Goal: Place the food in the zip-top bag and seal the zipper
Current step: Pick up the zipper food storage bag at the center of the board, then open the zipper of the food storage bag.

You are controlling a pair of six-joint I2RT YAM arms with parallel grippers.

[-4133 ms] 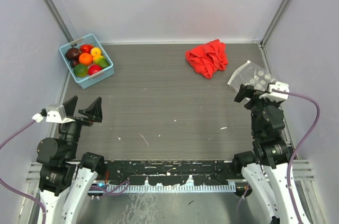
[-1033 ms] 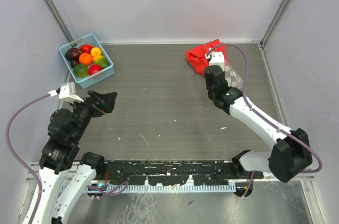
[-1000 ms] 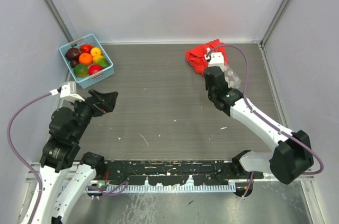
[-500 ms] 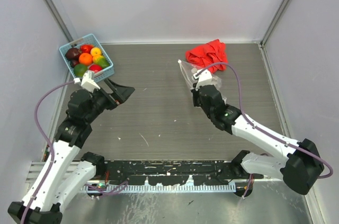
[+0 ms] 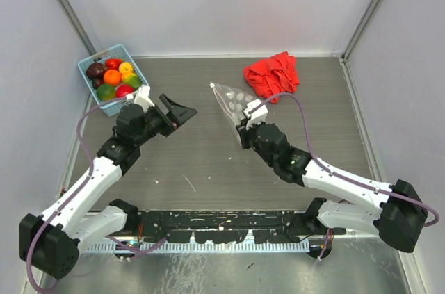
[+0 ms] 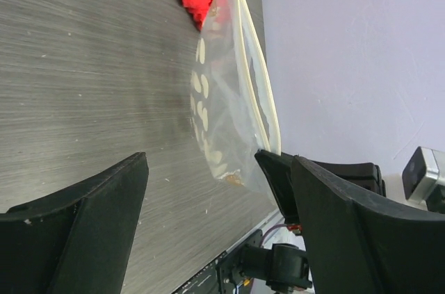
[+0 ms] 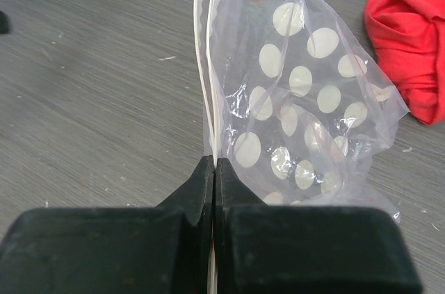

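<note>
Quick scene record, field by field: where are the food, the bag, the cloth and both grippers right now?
food: toy fruits, all in the light blue basket, far left corner
zip-top bag: clear with white dots, held up by one edge, no fruit inside
zipper: pinched in the right gripper
right gripper: shut on the zipper
left gripper: open, holding nothing, pointed toward the bag
red cloth: bunched on the table, beyond the bag

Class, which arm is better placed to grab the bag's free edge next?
Left, probably: the left gripper is open and faces the bag; the right gripper is shut on it.
</note>
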